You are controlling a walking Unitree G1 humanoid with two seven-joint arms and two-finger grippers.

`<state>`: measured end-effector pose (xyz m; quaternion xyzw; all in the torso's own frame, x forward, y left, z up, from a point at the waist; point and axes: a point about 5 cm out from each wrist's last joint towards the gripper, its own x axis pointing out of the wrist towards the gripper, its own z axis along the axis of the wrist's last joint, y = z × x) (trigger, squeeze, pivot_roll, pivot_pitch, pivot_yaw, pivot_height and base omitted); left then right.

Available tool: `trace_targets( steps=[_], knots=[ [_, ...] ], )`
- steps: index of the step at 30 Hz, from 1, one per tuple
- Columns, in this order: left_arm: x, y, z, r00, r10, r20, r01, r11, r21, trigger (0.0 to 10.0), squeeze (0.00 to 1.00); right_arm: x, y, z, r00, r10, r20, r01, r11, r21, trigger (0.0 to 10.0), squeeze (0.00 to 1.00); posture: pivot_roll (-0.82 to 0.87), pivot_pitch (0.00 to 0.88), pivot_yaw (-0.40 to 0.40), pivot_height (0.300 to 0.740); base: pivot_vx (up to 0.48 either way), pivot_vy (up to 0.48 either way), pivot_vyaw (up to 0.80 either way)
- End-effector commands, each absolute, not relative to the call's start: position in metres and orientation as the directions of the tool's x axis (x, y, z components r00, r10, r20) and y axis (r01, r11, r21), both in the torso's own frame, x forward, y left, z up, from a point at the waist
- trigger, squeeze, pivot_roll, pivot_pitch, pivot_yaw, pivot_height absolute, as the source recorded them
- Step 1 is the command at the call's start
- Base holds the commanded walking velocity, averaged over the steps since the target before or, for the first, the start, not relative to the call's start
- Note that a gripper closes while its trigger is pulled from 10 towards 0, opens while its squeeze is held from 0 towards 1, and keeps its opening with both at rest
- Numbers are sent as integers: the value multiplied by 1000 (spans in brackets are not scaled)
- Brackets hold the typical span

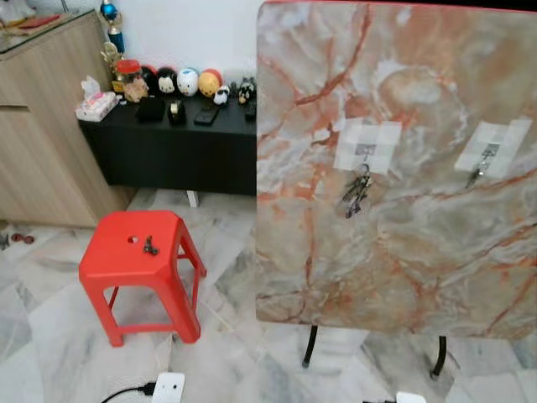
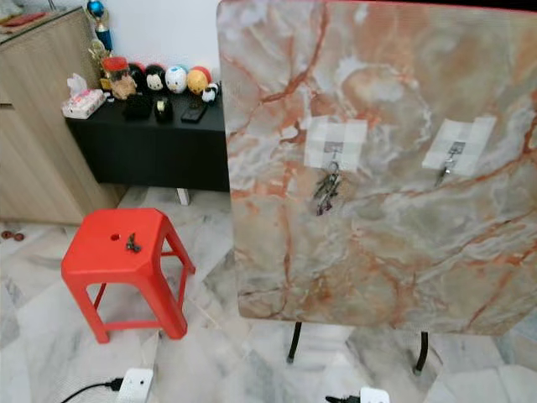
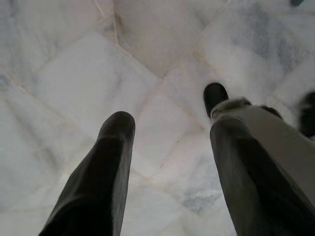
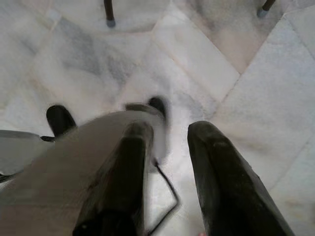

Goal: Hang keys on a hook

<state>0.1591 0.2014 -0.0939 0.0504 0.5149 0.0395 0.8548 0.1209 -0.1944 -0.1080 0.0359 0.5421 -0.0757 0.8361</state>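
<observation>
Small dark key bunch [image 1: 149,245] lying loose on top of the red stool [image 1: 117,262], just beside the hole in its seat, not yet picked up. Well apart to the right, upended marble panel [image 1: 403,252] carrying two taped hooks: left hook [image 1: 363,152] already loaded with another bunch of keys [image 1: 357,191], right hook [image 1: 489,151] too small to tell what, if anything, is on it. Left end effector [image 3: 170,147] hanging low over the marble floor [image 3: 74,73], fingers spread, gripping nothing; right end effector [image 4: 167,147] likewise over the floor, fingers parted and empty. Likely trouble from here: flat, small keys on slick plastic, easy to push about or nudge off the seat edge instead of pinching; light stool apt to shift if bumped on approach; cable and white power strip [image 1: 168,388] on the floor near the stool, a snag for the feet; left hook already taken, so a clumsy hang could knock the hanging bunch loose or peel the tape
</observation>
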Motion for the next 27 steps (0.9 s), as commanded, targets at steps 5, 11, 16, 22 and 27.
trace_targets(
  steps=[5,11,16,22,27],
  knots=[
    [159,199,-94,466,112,-878,-17,993,117,10000,0,119,-197,-108,394,-91,-915,158,987,-30,10000,0,-84,0,12,740,0,281,0],
    [159,199,-94,465,112,-878,-16,993,117,10000,0,119,-197,-108,393,-89,-915,154,988,-30,10000,0,-82,0,12,740,0,281,0],
    [158,200,-95,464,111,-879,-16,993,117,10000,0,119,-197,-108,393,-88,-915,153,988,-29,10000,0,-82,0,12,740,0,280,0],
    [158,200,-95,464,112,-879,-17,993,117,10000,0,119,-196,-108,393,-89,-915,153,988,-31,10000,0,-80,0,13,740,0,279,0],
    [158,200,-95,464,111,-879,-16,993,117,10000,0,119,-196,-108,393,-89,-915,151,988,-31,10000,0,-80,0,13,740,0,282,0]
  ],
)
